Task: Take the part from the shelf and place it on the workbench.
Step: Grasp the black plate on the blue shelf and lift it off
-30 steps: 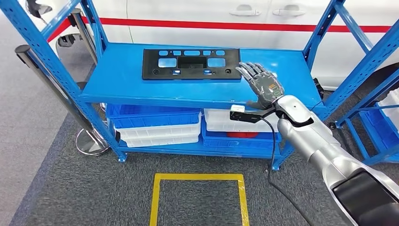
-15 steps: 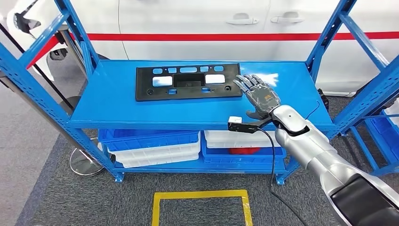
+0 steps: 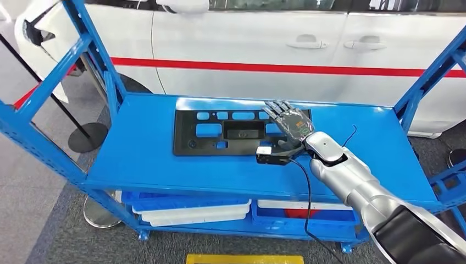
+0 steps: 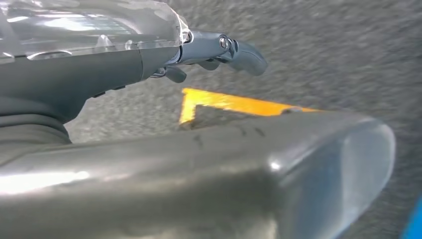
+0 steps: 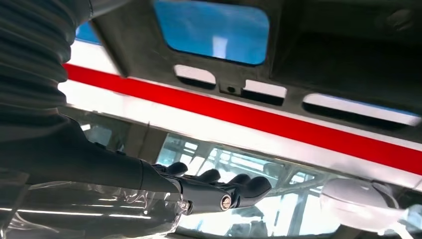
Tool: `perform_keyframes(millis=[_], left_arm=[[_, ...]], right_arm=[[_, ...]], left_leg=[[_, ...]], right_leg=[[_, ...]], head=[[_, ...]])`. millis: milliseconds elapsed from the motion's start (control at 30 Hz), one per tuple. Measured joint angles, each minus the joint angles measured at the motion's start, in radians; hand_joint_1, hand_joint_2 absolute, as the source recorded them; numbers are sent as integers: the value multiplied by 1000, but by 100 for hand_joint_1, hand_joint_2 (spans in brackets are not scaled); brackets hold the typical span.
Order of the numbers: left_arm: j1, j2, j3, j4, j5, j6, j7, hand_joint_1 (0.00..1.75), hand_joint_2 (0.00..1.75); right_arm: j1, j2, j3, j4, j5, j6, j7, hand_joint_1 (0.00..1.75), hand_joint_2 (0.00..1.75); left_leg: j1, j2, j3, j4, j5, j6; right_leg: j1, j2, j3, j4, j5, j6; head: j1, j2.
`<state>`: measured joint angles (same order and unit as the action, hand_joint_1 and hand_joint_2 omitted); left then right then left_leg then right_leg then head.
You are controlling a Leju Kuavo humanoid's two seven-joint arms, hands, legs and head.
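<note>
Reaching over the right end of the black plastic panel [image 3: 242, 132], right hand [image 3: 290, 125] with fingers [image 3: 277, 108] stretched out flat and slightly apart, holding nothing. Lying flat on the top deck of the blue shelf [image 3: 137, 159], cut-out windows showing blue through them, long edge toward the robot, near the middle of the deck. From the right wrist view, panel [image 5: 308, 50] close against the camera, fingers [image 5: 234, 189] extended side by side and empty; contact with the part not clear from any view.

Risks, as judged: flat, thin part on a smooth deck, so little edge to get under; closing from above likely to push it along the deck or toward the far edge rather than lift it. Gripping at one end only probably leaves a long overhang, so sagging, twisting or slipping out on the lift seems likely. Swinging the long part out risks catching a blue upright [image 3: 93, 55] on the left or the upright [image 3: 428, 82] on the right. Black wrist camera block [image 3: 273, 155] and its cable [image 3: 305, 187] hanging just beside the near edge of the panel, possibly snagging it.

Behind the shelf, close, a white car [image 3: 247, 49] with a red stripe. Below the deck, blue and white bins [image 3: 187, 206]. Left hand [image 4: 219, 50] hanging over grey carpet with yellow floor tape [image 4: 239, 103], fingers partly curled, nothing in them.
</note>
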<state>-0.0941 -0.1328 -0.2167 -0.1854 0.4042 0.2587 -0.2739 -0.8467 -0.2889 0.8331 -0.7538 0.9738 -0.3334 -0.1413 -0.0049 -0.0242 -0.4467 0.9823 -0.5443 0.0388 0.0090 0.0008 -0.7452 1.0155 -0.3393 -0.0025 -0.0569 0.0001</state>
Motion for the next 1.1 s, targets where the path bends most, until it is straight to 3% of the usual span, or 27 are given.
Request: perform_keyframes(millis=[33, 67, 133, 200, 233, 267, 333, 367, 400, 433, 500, 533, 600, 667, 700, 767, 800, 833, 867, 900, 967, 1000, 1100], left_arm=[[1, -2, 0, 1, 0, 2, 1, 0, 0], [-1, -2, 0, 1, 0, 4, 1, 0, 0], [-6, -2, 0, 0, -4, 3, -2, 0, 0], [-13, -3, -1, -1, -10, -1, -6, 0, 0], [-14, -3, -1, -1, -12, -3, -7, 0, 0], [-15, -3, -1, -1, -13, -4, -7, 0, 0], [-13, -3, -2, -1, -16, -7, -5, 0, 0], [-12, -3, -2, -1, -18, -10, -5, 0, 0], [-10, -3, -2, -1, -20, -12, -5, 0, 0], [-9, -3, -3, -1, -23, -13, -4, 0, 0], [-7, -2, -5, -1, -27, -12, 1, 0, 0], [-7, -2, -6, -1, -28, -11, 4, 0, 0], [-11, -4, -7, -1, -29, -10, 8, 0, 0], [-19, -6, -8, -2, -31, -10, 10, 0, 0], [-24, -7, -8, -2, -32, -10, 11, 0, 0], [-27, -7, -9, -2, -35, -10, 11, 0, 0], [-27, -7, -9, -2, -36, -10, 11, 0, 0], [-27, -7, -9, -2, -36, -10, 11, 0, 0], [-26, -6, -9, -2, -37, -10, 11, 0, 0], [-25, -6, -9, -2, -37, -10, 11, 0, 0], [-26, -7, -9, -2, -38, -10, 15, 0, 0], [-27, -7, -9, -2, -38, -11, 18, 0, 0], [-28, -6, -10, -2, -39, -13, 25, 0, 0]], right_arm=[[-2, 3, 1, 6, 0, -3, -2, 0, 175], [-10, 6, 2, 8, -1, -5, -4, 0, 175], [-26, 12, 1, 9, -11, -5, -7, 0, 87], [-24, 14, 1, 12, -27, 8, -15, 0, 0], [-18, 15, 0, 13, -36, 14, -20, 0, 0], [-12, 16, 0, 15, -45, 20, -25, 0, 0], [2, 23, -2, 19, -90, 47, -43, 0, 0], [13, 28, -8, 23, -126, 67, -55, 0, 0], [27, 33, -15, 27, -166, 89, -69, 0, 0], [41, 37, -22, 32, -200, 106, -81, 0, 0], [62, 45, -31, 41, -232, 116, -94, 0, 0], [70, 47, -33, 45, -236, 111, -93, 0, 0], [80, 50, -36, 52, -235, 92, -86, 0, 0], [87, 50, -40, 61, -234, 74, -78, 0, 0], [90, 50, -41, 67, -236, 67, -75, 0, 0], [97, 50, -43, 78, -243, 62, -75, 0, 0], [101, 50, -45, 82, -248, 62, -77, 0, 44], [104, 50, -46, 85, -251, 62, -79, 0, 87], [105, 50, -47, 86, -253, 62, -80, 0, 131], [105, 50, -47, 87, -254, 62, -80, 0, 175], [100, 50, -47, 88, -248, 61, -77, 0, 175], [94, 50, -48, 87, -242, 62, -74, 0, 175], [67, 49, -48, 84, -229, 79, -62, 0, 44]], left_leg=[[-1, 0, 19, -4, -14, -4], [-2, 0, 30, 1, -15, -10], [-1, 6, 0, 88, 29, -21], [1, 9, -98, 241, 68, -31], [2, 10, -146, 296, 51, -35], [3, 12, -185, 324, 8, -38], [6, 14, -238, 314, -100, -42], [7, 15, -253, 280, -125, -42], [7, 15, -262, 230, -106, -40], [6, 15, -265, 167, -35, -36], [3, 14, -271, 55, 141, -25], [2, 13, -270, 29, 203, -21], [4, 12, -263, 26, 232, -14], [9, 14, -253, 25, 229, -4], [11, 14, -249, 23, 225, 2], [10, 14, -243, 22, 214, 9], [9, 14, -240, 22, 209, 10], [9, 14, -235, 22, 204, 10], [9, 14, -230, 22, 199, 10], [8, 14, -224, 22, 195, 9], [5, 13, -214, 24, 189, 4], [3, 11, -211, 24, 187, 1], [-1, 10, -211, 27, 176, -7]], right_leg=[[5, 1, 4, -26, 51, -7], [8, 6, 14, -29, 47, -11], [3, 12, 49, -34, 17, -23], [-2, 12, 94, -41, -11, -33], [-4, 11, 117, -42, -27, -35], [-5, 12, 139, -43, -44, -35], [-9, 20, 186, -43, -80, -33], [-10, 24, 210, -43, -99, -31], [-10, 27, 233, -43, -118, -29], [-9, 28, 252, -43, -136, -26], [-4, 34, 275, -35, -171, -19], [-2, 39, 283, -31, -187, -15], [3, 46, 299, -27, -215, -4], [2, 35, 299, 4, -245, 6], [0, 26, 280, 47, -270, 11], [-6, 13, 205, 174, -325, 22], [-10, 11, 165, 229, -340, 25], [-13, 11, 138, 256, -335, 28], [-15, 10, 128, 245, -308, 29], [-15, 9, 137, 199, -266, 27], [-12, 8, 179, 65, -181, 16], [-10, 8, 194, 17, -156, 11], [-8, 9, 200, -16, -143, 8]], head=[[0, 0], [1, 0], [1, 0], [1, 0], [1, 0], [1, 0], [1, 0], [1, 0], [1, 0], [1, 0], [1, 0], [1, 0], [1, 0], [1, 0], [1, 0], [1, 0], [1, 0], [1, 0], [1, 0], [1, 0], [1, 0], [1, 0], [1, 0]])
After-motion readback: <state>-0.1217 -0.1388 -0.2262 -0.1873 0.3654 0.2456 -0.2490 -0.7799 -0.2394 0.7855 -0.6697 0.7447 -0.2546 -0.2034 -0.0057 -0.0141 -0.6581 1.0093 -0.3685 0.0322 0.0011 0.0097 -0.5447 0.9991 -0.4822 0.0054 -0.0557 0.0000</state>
